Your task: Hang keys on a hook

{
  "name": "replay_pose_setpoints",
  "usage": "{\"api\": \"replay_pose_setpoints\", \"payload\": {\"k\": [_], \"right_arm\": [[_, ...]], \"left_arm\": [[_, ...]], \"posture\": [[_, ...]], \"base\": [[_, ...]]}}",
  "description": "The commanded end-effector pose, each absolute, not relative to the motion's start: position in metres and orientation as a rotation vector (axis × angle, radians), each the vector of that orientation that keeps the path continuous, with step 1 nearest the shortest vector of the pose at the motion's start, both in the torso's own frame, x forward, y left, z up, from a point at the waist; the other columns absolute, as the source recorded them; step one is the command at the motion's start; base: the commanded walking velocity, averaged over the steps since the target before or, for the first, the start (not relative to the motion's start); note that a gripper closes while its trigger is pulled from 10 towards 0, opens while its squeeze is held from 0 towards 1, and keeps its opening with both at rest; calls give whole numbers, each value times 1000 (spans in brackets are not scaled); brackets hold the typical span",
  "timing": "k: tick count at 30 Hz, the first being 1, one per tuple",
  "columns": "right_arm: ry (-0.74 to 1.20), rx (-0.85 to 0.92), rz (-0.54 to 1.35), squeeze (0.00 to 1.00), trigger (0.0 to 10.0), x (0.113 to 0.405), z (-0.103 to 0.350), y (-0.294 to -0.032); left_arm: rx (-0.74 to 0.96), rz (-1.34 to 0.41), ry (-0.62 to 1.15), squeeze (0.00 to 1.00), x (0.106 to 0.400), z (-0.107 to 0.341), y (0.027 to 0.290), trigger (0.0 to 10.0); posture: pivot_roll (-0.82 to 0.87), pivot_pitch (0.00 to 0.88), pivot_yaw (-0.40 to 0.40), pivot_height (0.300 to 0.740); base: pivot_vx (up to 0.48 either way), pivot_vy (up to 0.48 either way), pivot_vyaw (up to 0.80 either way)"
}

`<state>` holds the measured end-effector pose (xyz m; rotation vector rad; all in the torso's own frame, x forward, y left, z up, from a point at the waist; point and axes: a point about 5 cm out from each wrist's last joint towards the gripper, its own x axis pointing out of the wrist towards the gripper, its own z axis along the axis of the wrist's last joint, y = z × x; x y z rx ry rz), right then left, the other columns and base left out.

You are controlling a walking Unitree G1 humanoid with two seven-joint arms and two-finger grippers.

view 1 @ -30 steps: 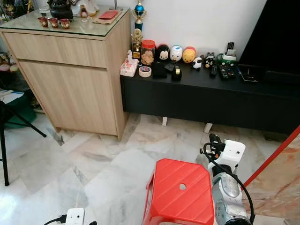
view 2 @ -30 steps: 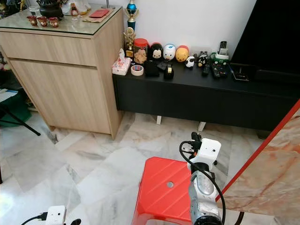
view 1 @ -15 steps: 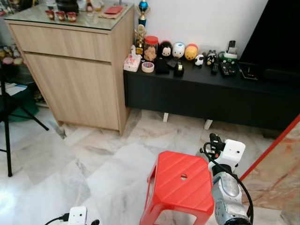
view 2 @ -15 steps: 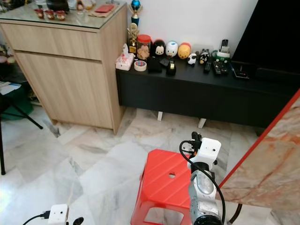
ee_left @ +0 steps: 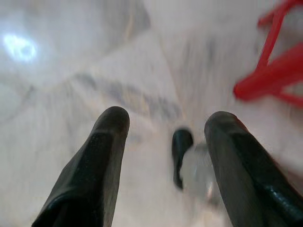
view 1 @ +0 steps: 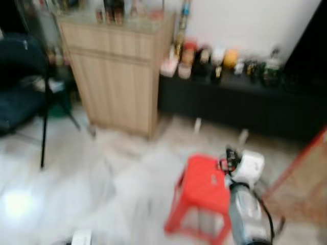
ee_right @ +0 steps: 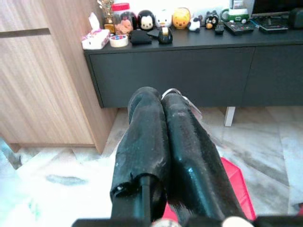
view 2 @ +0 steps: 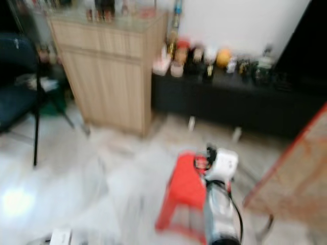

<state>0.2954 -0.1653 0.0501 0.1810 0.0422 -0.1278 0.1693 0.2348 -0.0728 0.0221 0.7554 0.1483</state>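
Two black fingers of the right gripper [ee_right: 161,94] are pressed together, and a small pale piece pokes out at their tips, all that shows of the keys [ee_right: 179,96], pinched there in the air. Ahead of that gripper stands the low black unit [ee_right: 189,71] with a row of little toys [ee_right: 163,19] on top, and beside it the wooden cabinet [view 1: 122,76]. Head views are badly blurred, but the silver right arm [view 1: 245,204] rises just beside the red stool [view 1: 204,184] on the marble floor [view 1: 76,173]. Down low, the left gripper [ee_left: 166,118] hangs over the floor with its fingers wide apart and nothing between them; a dark smeared shape lies below it, too blurred to name
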Motion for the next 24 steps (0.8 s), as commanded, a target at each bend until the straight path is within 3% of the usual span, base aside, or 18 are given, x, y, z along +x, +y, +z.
{"api": "replay_pose_setpoints", "payload": {"k": [1,10,24], "right_arm": [[30,169,-133,0,10000,297,54,-169],[27,164,-137,0,10000,298,56,-171],[25,164,-145,0,10000,300,57,-169]], "left_arm": [[18,139,808,0,156,-80,230,10000],[53,94,810,0,157,-81,226,10000],[54,100,806,0,157,-81,227,10000]], "posture": [[63,0,-83,740],[64,0,-85,740],[68,0,-83,740]], "base": [[0,0,0],[0,0,0],[0,-336,0]]}}
